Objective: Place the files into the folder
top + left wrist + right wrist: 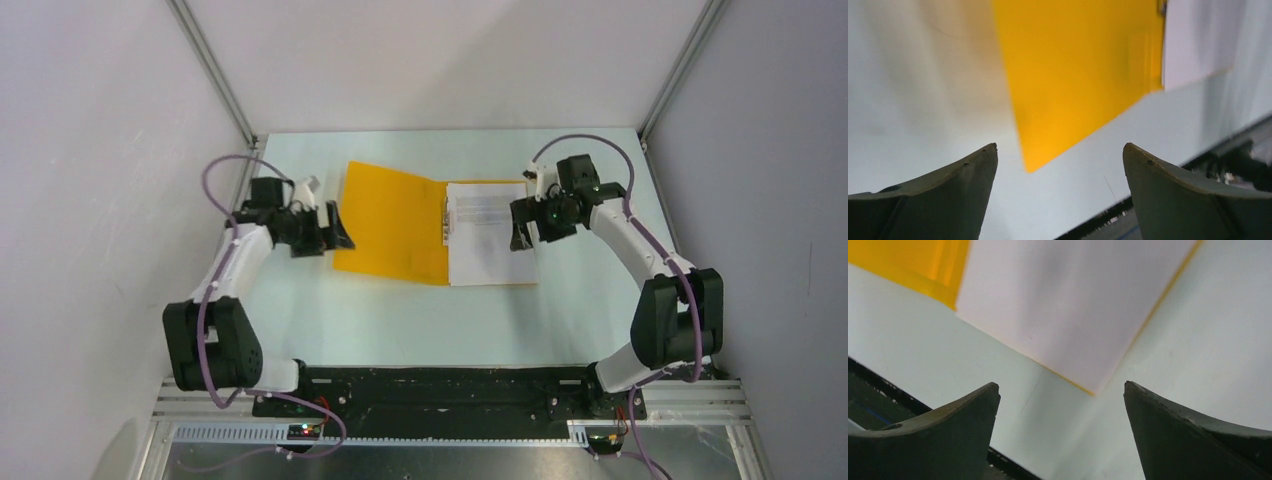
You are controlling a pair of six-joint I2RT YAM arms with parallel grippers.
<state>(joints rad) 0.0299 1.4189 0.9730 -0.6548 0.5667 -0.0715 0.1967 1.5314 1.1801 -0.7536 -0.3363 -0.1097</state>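
The orange-yellow folder (392,222) lies open and flat at the table's middle back. The white files (488,233) lie on its right half, with a thin orange rim showing round them. My left gripper (335,232) is open and empty just off the folder's left edge; its wrist view shows the folder's near left corner (1073,75) ahead of the fingers. My right gripper (521,235) is open and empty at the files' right edge; its wrist view shows the files' near corner (1073,310) and the folder (913,262) beyond.
The pale table (440,320) is walled by white panels on three sides. A black rail (450,385) with the arm bases runs along the near edge. A silver metal clip (445,222) sits at the folder's fold line.
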